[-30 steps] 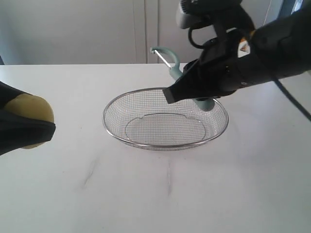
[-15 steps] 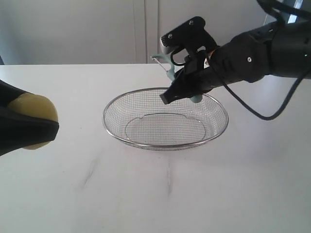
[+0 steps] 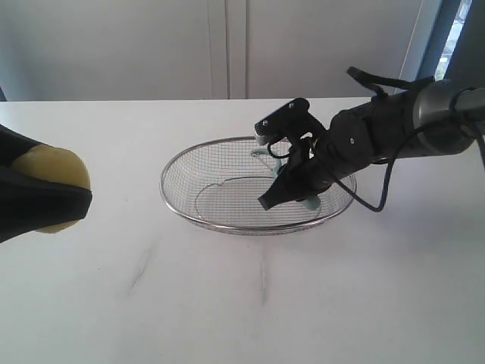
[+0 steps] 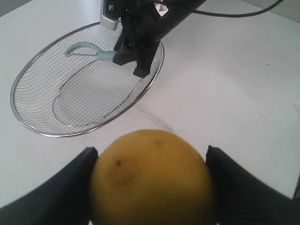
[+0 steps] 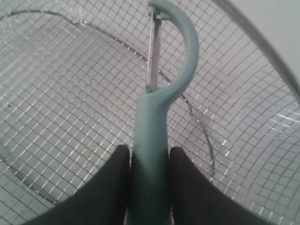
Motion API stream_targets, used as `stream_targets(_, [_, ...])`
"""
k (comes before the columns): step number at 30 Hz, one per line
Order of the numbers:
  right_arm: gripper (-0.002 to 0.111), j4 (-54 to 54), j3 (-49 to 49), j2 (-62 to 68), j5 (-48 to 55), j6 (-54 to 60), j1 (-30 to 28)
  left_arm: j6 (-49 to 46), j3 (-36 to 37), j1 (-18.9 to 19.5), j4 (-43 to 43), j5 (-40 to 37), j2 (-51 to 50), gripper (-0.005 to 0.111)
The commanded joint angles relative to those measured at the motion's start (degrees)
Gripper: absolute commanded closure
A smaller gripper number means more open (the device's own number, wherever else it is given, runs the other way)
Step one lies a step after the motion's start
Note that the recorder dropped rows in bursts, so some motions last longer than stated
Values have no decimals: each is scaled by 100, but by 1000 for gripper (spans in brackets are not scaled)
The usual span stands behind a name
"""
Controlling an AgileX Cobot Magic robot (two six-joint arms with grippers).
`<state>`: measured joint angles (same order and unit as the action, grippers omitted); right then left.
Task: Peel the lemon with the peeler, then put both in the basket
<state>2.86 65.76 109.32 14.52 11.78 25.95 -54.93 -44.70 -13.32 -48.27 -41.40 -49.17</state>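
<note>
My left gripper [image 4: 151,151] is shut on the yellow lemon [image 4: 152,180], one black finger on each side. In the exterior view the lemon [image 3: 54,176] hangs at the far left, above the table and apart from the basket. The silver wire-mesh basket [image 3: 227,227] stands mid-table. My right gripper [image 5: 149,152] is shut on the teal handle of the peeler [image 5: 154,108], down inside the basket, with the looped head and blade low over the mesh [image 5: 70,93]. From the exterior view the peeler [image 3: 262,152] shows only partly behind the right gripper [image 3: 292,186].
The white table [image 3: 265,303] spreads all around the basket. Pale cabinet doors [image 3: 227,45] close off the back. A black cable [image 3: 379,189] loops from the right arm over the basket's right side.
The right arm has come down with the peeler, from above the basket's far rim to inside the basket. The left gripper and lemon have stayed put.
</note>
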Motion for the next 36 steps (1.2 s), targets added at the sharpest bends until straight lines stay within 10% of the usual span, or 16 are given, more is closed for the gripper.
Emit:
stream_targets(1, [108, 14, 47, 126, -176, 47, -31, 29, 7, -11, -186, -66, 56, 107])
stream_targets(11, [108, 14, 47, 309, -261, 47, -31, 29, 7, -11, -186, -66, 56, 107])
stream_targets(23, [52, -3, 47, 314, -298, -166, -31, -30, 7, -11, -186, -181, 56, 107])
stream_targets(36, [56, -3, 47, -1729, 949, -154, -31, -31, 7, -11, -123, -20, 56, 107])
